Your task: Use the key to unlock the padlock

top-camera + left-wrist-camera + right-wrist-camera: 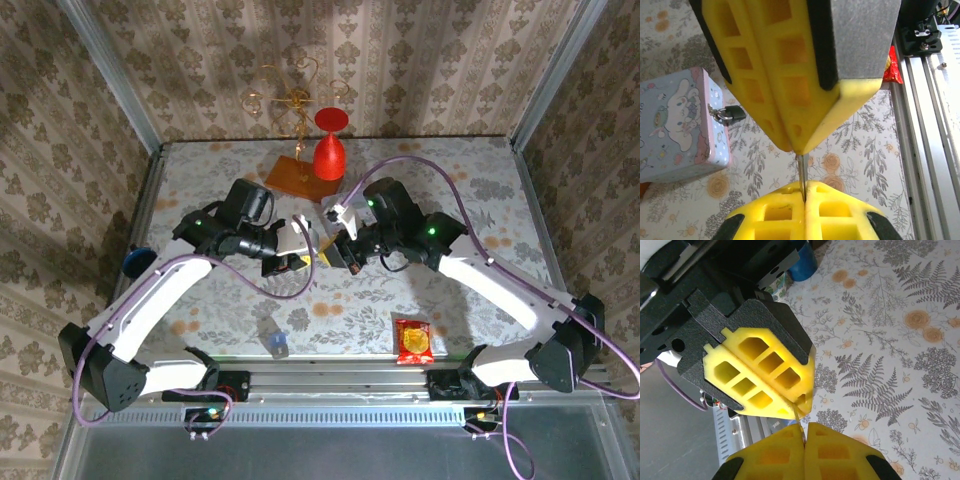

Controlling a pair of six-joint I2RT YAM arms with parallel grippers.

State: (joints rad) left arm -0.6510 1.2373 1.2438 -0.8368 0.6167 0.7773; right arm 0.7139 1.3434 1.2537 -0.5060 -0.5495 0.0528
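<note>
Evidently mid-handover, left gripper (805, 190) and right gripper (805, 432) meet tip to tip, both clamped on the key (802, 172); padlock (730, 114) hangs on the tin box (670, 130) beside the left; next, one must release.

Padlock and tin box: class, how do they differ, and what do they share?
The padlock is tiny; the tin box is far larger. The padlock is dark metal with a silvery shackle; the tin box is pastel blue and pink, cartoon-printed. Shared: they touch at the box's side.
</note>
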